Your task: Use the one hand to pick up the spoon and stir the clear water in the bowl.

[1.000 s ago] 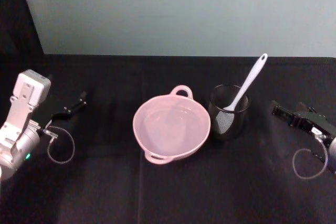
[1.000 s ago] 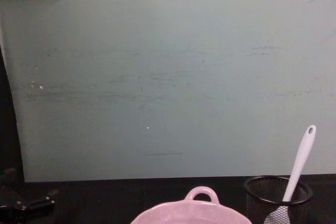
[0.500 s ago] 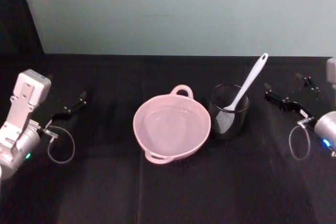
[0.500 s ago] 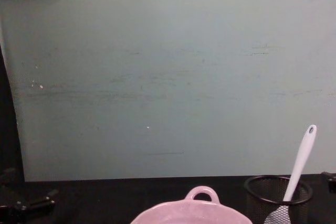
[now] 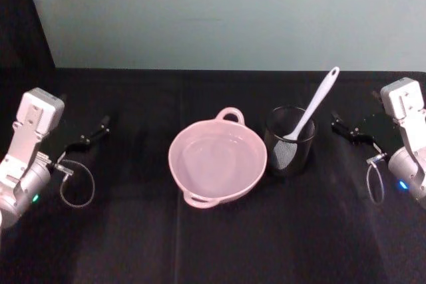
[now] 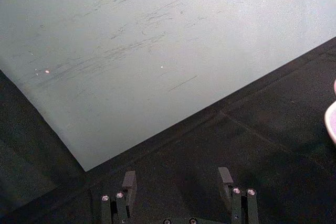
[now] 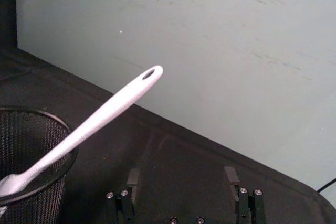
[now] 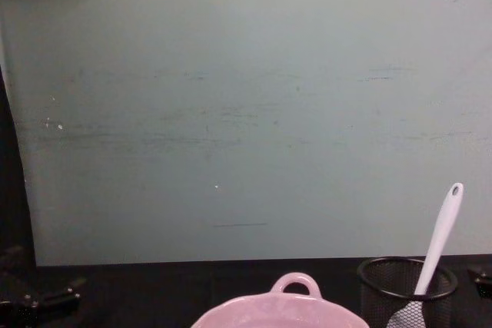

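The white spoon (image 5: 318, 102) stands tilted in a black wire-mesh cup (image 5: 290, 142), blade down and handle leaning up toward the back right; its handle (image 7: 107, 110) with the end hole rises out of that cup (image 7: 30, 153). Left of the cup sits the pale pink bowl (image 5: 217, 162) with clear water (image 5: 214, 159) barely visible inside. My right gripper (image 5: 346, 128) is open just right of the cup, jaws apart with nothing between them (image 7: 181, 178). At the table's far left my left gripper (image 5: 92, 135) is parked, open and empty (image 6: 177, 179).
Black cloth (image 5: 219, 244) covers the table, and a pale green wall (image 8: 246, 113) stands close behind it. The chest view shows the bowl's loop handle (image 8: 296, 283), the mesh cup (image 8: 405, 288) and the spoon (image 8: 440, 240) low at the right.
My right arm has swung inward from the right edge, bringing its gripper close to the mesh cup. The left arm, bowl and spoon have not moved.
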Action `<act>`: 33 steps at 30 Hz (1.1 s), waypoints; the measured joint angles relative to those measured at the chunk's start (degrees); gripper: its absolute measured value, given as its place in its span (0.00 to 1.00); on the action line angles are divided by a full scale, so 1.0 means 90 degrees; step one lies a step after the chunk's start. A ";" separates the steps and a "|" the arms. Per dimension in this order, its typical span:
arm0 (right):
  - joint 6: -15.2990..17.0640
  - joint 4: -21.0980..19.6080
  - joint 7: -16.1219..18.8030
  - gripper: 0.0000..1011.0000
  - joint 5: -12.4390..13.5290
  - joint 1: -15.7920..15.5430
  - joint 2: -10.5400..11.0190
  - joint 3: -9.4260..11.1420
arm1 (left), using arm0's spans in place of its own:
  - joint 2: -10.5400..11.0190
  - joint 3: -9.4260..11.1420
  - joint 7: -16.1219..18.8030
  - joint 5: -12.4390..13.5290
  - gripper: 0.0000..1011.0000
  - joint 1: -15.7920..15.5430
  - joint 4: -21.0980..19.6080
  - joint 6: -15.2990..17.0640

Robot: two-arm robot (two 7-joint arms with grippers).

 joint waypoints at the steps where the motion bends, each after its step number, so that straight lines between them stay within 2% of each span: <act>1: 0.0002 -0.0007 -0.0009 0.99 -0.0007 -0.0002 -0.0003 0.0003 | 0.0000 0.0000 0.0000 0.0000 1.00 0.0000 0.0000 -0.0001; 33: 0.0006 0.0027 -0.0007 0.99 -0.0003 0.0015 0.0017 -0.0025 | 0.0001 0.0000 0.0000 0.0000 1.00 0.0000 0.0000 0.0000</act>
